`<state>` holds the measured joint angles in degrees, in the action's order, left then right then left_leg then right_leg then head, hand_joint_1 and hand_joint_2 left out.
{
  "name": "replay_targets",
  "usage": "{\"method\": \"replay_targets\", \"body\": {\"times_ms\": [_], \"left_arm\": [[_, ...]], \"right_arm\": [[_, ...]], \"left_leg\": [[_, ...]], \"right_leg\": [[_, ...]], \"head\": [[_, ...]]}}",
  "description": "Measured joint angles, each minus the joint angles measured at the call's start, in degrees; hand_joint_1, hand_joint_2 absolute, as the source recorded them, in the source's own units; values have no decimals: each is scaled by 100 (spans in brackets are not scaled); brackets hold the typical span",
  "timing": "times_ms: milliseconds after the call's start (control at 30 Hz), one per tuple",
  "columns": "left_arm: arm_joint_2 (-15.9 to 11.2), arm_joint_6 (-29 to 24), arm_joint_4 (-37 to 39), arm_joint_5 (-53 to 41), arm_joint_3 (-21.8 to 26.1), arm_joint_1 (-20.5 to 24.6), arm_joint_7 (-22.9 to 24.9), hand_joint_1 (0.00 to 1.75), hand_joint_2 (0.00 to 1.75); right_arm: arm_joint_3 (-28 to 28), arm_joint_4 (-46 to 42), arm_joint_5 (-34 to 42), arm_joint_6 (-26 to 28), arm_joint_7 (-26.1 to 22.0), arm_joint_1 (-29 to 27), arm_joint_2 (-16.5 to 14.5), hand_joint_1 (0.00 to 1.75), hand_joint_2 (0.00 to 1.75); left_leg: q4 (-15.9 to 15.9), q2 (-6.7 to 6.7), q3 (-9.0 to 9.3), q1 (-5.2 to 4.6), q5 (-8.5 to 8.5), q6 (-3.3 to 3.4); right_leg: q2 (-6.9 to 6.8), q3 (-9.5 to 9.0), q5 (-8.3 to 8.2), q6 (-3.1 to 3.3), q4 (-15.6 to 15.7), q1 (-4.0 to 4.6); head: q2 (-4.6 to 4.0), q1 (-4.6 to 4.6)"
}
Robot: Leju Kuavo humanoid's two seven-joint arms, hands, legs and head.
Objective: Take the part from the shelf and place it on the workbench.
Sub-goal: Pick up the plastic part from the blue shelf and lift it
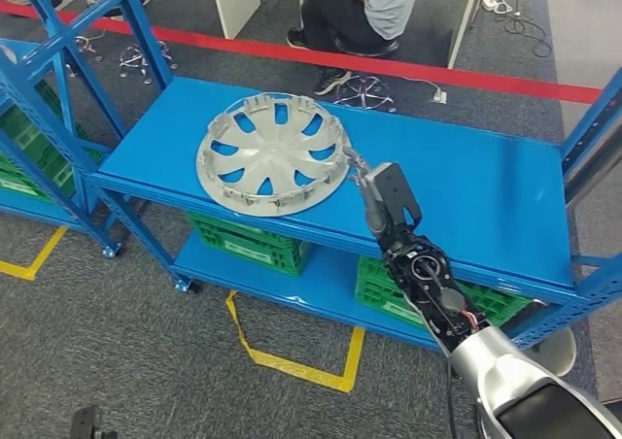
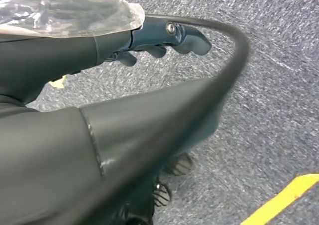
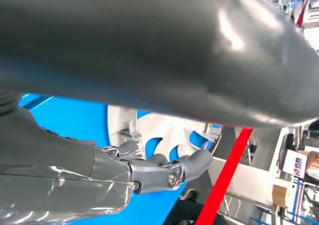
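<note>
The wheel cover is silver-grey, on a bright blue shelf. Below it stand green crates with a grid pattern. The carpet floor is speckled grey with yellow tape lines and one red stripe.

Workshop: blue steel shelving, floor tape

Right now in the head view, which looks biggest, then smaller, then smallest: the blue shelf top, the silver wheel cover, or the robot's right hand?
1. Blue shelf top
2. Silver wheel cover
3. Right hand
</note>
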<state>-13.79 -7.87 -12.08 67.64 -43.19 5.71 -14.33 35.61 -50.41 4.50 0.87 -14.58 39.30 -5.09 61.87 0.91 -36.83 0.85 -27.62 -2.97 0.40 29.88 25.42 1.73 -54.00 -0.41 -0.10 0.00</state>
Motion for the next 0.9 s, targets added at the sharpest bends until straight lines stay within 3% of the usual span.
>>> {"method": "replay_targets", "body": {"times_ms": [67, 100, 133, 200, 267, 300, 400, 467, 533, 567, 600, 633, 667, 733, 767, 833, 900], "left_arm": [[2, 1, 0, -1, 0, 3, 1, 0, 0], [5, 1, -1, -1, 0, -3, 2, 0, 0], [8, 1, 0, -1, 0, -9, 2, 0, 0], [1, 1, 0, -3, 0, -9, 2, 0, 0], [-8, 1, 0, -7, 0, 3, 2, 0, 0], [-8, 1, 0, -9, 0, 7, 2, 0, 0], [-5, 1, 0, -10, 0, 6, 3, 0, 0], [-9, 1, 0, -13, -1, 7, 4, 0, 0], [-14, 1, 1, -17, -1, 5, 4, 0, 0], [-16, 1, 1, -18, -2, 4, 5, 0, 0], [-15, 1, 1, -19, -1, 3, 7, 0, 0], [-14, 1, 1, -19, -1, 2, 8, 0, 0], [-11, 1, 1, -19, -2, 2, 9, 0, 0], [-2, 1, 1, -19, -2, 4, 11, 0, 0], [0, 1, 1, -19, -2, 10, 14, 0, 0], [0, -1, 1, -20, -2, 15, 20, 0, 0], [-1, -2, 1, -20, -2, -1, 24, 0, 0]], "right_arm": [[1, 0, -9, 0, 7, -13, 0, 0, 0], [2, 1, -13, 0, 11, -24, 0, 0, 0], [2, 1, -15, 0, 13, -33, 0, 0, 0], [2, -4, -20, 3, 16, -39, 0, 0, 0], [-1, -20, -32, 15, 22, -35, 1, 0, 0], [-2, -28, -39, 22, 27, -33, 2, 0, 0], [-2, -37, -58, 37, 47, -33, 3, 0, 0], [-4, -40, -68, 47, 54, -33, 4, 0, 0], [-5, -41, -74, 52, 59, -49, 10, 0, 0], [-5, -41, -74, 53, 61, -68, 17, 0, 0], [-5, -41, -74, 54, 63, -89, 25, 0, 0], [-5, -41, -74, 54, 65, -106, 31, 0, 0], [-5, -42, -74, 55, 64, -114, 35, 0, 0], [-8, -43, -74, 55, 61, -111, 39, 0, 0], [-10, -44, -74, 55, 59, -106, 40, 0, 0], [-12, -45, -74, 54, 59, -106, 45, 0, 0], [-13, -51, -74, 54, 59, -103, 46, 0, 0]], "left_leg": [[790, -19, -388, 13, -310, -50], [965, -27, -478, 19, -331, -65], [896, -36, -444, 24, -239, -73], [140, -103, -56, 32, 153, -71], [-621, -202, 322, 9, 408, -24], [-793, -231, 401, -6, 440, 13], [-841, -175, 406, -21, 437, 142], [-857, -143, 420, -8, 446, 218], [-858, -105, 425, -11, 443, 257], [-858, -78, 426, -16, 441, 264], [-856, -43, 429, -19, 438, 266], [-854, -3, 436, -21, 436, 267], [-853, 35, 448, -21, 433, 265], [-847, 113, 476, -25, 421, 244], [-836, 146, 475, -31, 416, 227], [-823, 201, 431, -27, 430, 171], [-811, 223, 391, -2, 438, 101]], "right_leg": [[-42, 18, -4, 9, 0, 3], [-60, 23, -4, 8, -1, 4], [-77, 22, -4, 7, -3, 4], [-110, 10, 6, -10, -9, 6], [-136, 14, 30, -55, -29, 40], [-149, 18, 42, -80, -35, 58], [-186, 32, 98, -160, -71, 56], [-138, 186, 338, -216, -423, 35], [-78, 551, 743, -242, -1245, 30], [-68, 737, 889, -247, -1646, 30], [-63, 853, 930, -248, -1882, 30], [-59, 861, 850, -241, -1878, 30], [-48, 753, 664, -228, -1623, 30], [66, 357, 228, -182, -758, 28], [136, 195, 105, -164, -398, 24], [216, 58, 74, -136, -127, 33], [166, 28, 48, -83, -76, 39]], "head": [[1, -67], [1, -92], [1, -116], [1, -167], [1, -212], [1, -210], [0, -145], [0, -102], [0, -41], [1, -14], [1, 8], [1, 30], [1, 53], [1, 97], [1, 107], [1, 105], [1, 96]]}}
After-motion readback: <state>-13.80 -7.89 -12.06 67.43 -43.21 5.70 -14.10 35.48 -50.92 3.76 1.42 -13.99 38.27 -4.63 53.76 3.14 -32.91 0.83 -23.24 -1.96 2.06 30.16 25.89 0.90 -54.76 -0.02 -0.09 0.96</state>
